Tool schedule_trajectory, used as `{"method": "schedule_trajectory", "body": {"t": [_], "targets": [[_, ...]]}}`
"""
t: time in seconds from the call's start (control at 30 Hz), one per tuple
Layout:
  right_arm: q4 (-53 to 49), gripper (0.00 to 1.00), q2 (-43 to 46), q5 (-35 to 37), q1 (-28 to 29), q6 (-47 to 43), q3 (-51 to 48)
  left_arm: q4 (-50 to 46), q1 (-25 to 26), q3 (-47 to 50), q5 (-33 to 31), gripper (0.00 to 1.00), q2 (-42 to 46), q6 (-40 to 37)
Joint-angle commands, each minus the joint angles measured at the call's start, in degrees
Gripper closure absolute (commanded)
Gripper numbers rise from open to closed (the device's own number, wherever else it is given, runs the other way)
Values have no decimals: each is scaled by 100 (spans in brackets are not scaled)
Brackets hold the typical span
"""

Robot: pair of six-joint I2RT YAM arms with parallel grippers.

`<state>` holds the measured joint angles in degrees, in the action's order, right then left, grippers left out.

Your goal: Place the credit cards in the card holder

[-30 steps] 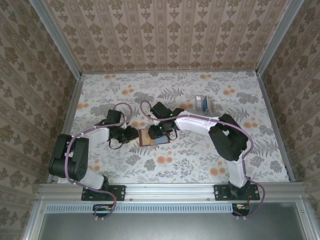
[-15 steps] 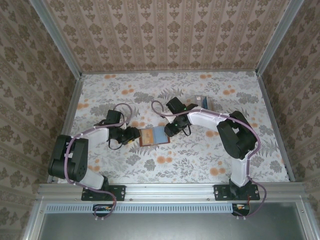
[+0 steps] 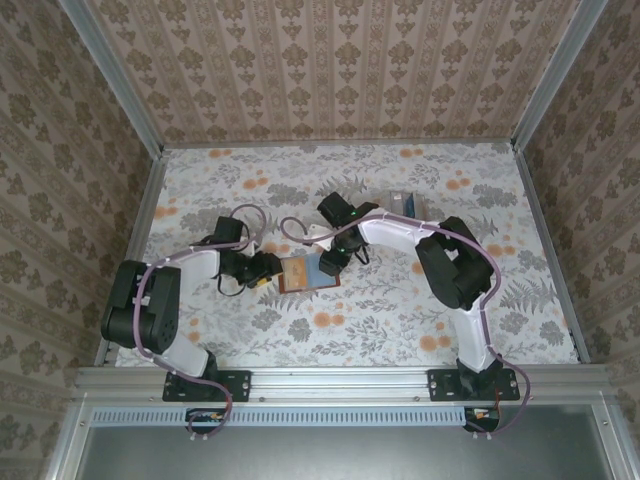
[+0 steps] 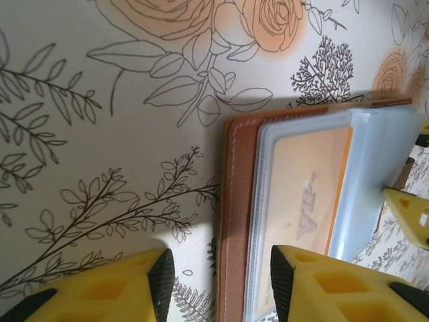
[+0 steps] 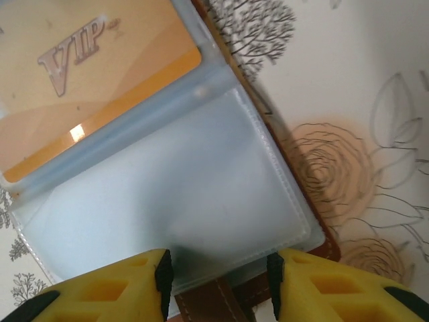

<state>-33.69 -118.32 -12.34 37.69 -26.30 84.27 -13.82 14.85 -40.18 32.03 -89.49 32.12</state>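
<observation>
The card holder [image 3: 306,273] lay spread open on the flowered table [image 3: 400,325], I'd guess so its clear sleeves faced up for loading. The left gripper [image 4: 221,268] hung over the holder's left edge and the right gripper [image 5: 218,275] over its far right side, both with jaws parted partway and clasping nothing, perhaps placed to keep it flat. I counted one holder, one orange card [image 5: 80,74] tucked in a sleeve, one empty sleeve [image 5: 174,201] beside it, and a small pile of credit cards [image 3: 404,205] well beyond the holder's far right, too small to count.
</observation>
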Motion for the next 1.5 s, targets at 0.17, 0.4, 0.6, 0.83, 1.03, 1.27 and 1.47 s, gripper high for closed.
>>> {"method": "schedule_trajectory", "body": {"t": [0.17, 0.4, 0.6, 0.83, 1.03, 1.27, 1.47], "targets": [[-1002, 56, 112, 44, -83, -783, -40, -124, 9, -174, 89, 55, -256, -329], [-1256, 57, 229, -284, -206, -1026, -155, -54, 43, -277, 294, 57, -552, -390], [-1306, 53, 496, -444, -408, -1080, -307, -96, 326, -377, 365, 59, -541, -390], [-1107, 49, 658, -261, -463, -1764, -555, -147, 431, -42, 256, 58, -159, -338], [-453, 48, 669, -228, -403, -2453, -899, -96, 531, 131, 173, 55, -85, -274], [-17, 51, 487, 273, -289, -2577, -880, 64, 567, 239, 103, 53, -123, -163], [-65, 49, 468, 49, -176, -2778, -857, 91, 572, 257, 6, 52, -180, -103]]}}
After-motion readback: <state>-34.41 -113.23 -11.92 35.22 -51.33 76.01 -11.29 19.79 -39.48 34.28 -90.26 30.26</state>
